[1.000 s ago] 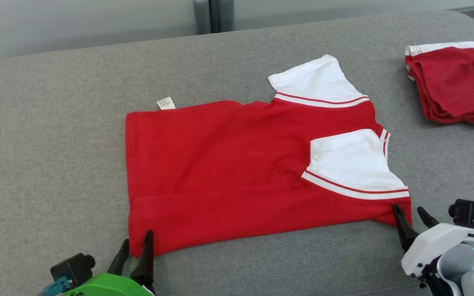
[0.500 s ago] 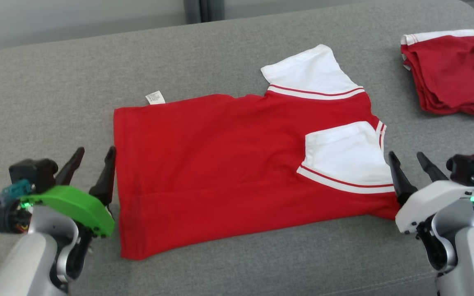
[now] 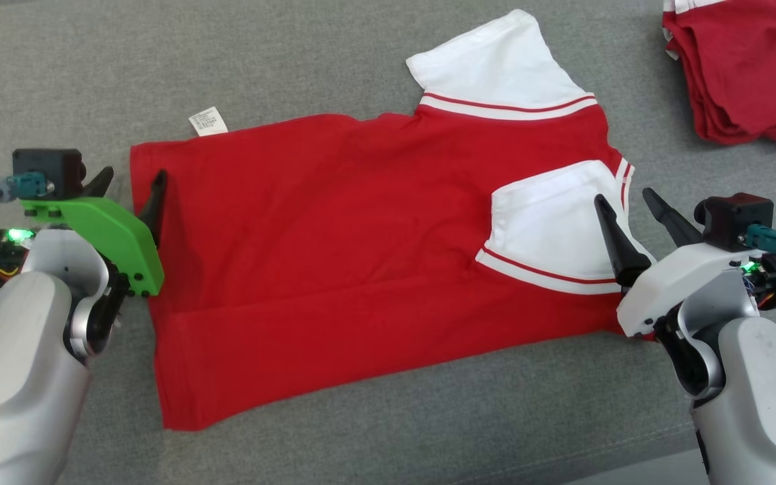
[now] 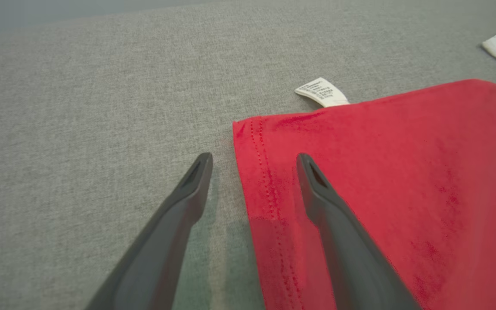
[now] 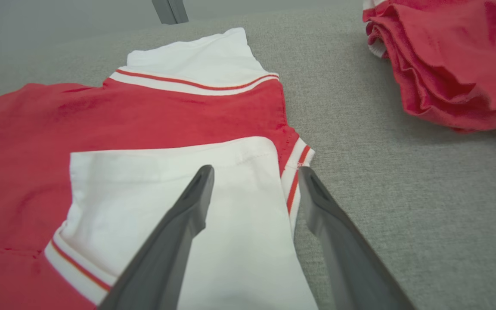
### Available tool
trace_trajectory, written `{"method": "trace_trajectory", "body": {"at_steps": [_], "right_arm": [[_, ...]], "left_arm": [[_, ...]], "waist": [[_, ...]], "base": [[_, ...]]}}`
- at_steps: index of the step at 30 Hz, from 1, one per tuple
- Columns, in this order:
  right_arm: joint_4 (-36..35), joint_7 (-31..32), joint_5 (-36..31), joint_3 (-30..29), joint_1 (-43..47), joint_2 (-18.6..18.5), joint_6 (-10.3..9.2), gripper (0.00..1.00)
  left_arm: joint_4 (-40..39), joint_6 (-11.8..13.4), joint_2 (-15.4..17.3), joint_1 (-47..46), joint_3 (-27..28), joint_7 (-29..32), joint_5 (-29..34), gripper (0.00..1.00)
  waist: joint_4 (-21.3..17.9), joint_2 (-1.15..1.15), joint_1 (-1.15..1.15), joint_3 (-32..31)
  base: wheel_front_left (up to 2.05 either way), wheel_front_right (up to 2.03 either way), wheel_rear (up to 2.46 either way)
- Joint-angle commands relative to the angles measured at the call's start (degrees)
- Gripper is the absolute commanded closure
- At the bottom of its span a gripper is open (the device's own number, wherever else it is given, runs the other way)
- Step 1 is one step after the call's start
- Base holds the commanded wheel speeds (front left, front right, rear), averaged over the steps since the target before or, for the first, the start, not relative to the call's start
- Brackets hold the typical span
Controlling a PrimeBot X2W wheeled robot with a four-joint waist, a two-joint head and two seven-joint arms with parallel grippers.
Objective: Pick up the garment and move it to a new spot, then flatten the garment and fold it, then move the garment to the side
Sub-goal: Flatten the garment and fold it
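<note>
Left wrist view: the left jaws stood released and empty, straddling the hemmed edge of the red shirt point(image 4: 381, 172), one over the cloth and one over the grey cushion point(image 4: 80, 129). Beyond their tips lay a white label point(image 4: 322, 92). The right jaws, also parted and empty, straddled the shirt's other end, one above the folded-in white sleeve point(image 5: 144, 181) and one beside the striped trim point(image 5: 295, 181). Farther off lay a second sleeve point(image 5: 192, 56), and a folded red garment point(image 5: 446, 64) well apart.
</note>
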Motion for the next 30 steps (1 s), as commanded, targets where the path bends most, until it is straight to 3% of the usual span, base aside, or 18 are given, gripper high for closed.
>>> {"method": "trace_trajectory", "body": {"at_steps": [1, 10, 17, 19, 21, 30], "right_arm": [[0.24, -0.48, 0.45, 0.32, -0.83, -0.43, -0.05, 0.00], [0.96, -1.04, 0.97, 1.32, -2.67, -1.20, -0.05, 0.00], [0.88, -1.07, 1.04, 2.12, -4.46, -1.87, -0.05, 0.00], [0.72, -0.79, 1.04, 2.52, -5.09, -2.17, -0.05, 0.00], [0.37, -0.52, 0.70, 2.86, -6.15, -2.67, -0.05, 0.00], [3.70, 1.74, -1.35, 4.04, -16.92, -5.81, -0.05, 0.00]], "left_arm": [[1.14, -0.38, 0.14, -1.91, -0.05, 0.27, 0.31, 0.00], [7.80, -0.47, -0.32, -7.71, -0.66, 2.61, 0.32, 0.00], [10.72, -1.99, -1.69, -9.31, -2.47, 3.69, 0.55, 0.01], [11.13, -2.63, -2.16, -9.46, -3.36, 4.00, 0.67, 0.58], [11.22, -3.09, -2.34, -9.75, -4.00, 3.62, 1.05, 1.00], [8.95, -3.97, -2.66, -12.54, -5.77, -0.61, 3.10, 1.00]], "waist": [[-0.94, 0.00, 0.00, 1.57], [-1.21, 0.00, 0.00, 3.10], [-0.80, 0.00, 0.00, 3.78], [-0.63, 0.00, 0.00, 3.88], [-0.40, 0.00, 0.00, 3.93], [2.04, 0.00, 0.00, 4.19]], "base": [[0.00, 0.00, 0.00], [0.00, 0.00, 0.00], [0.00, 0.00, 0.00], [0.00, 0.00, 0.00], [0.00, 0.00, 0.00], [0.00, 0.00, 0.00]]}}
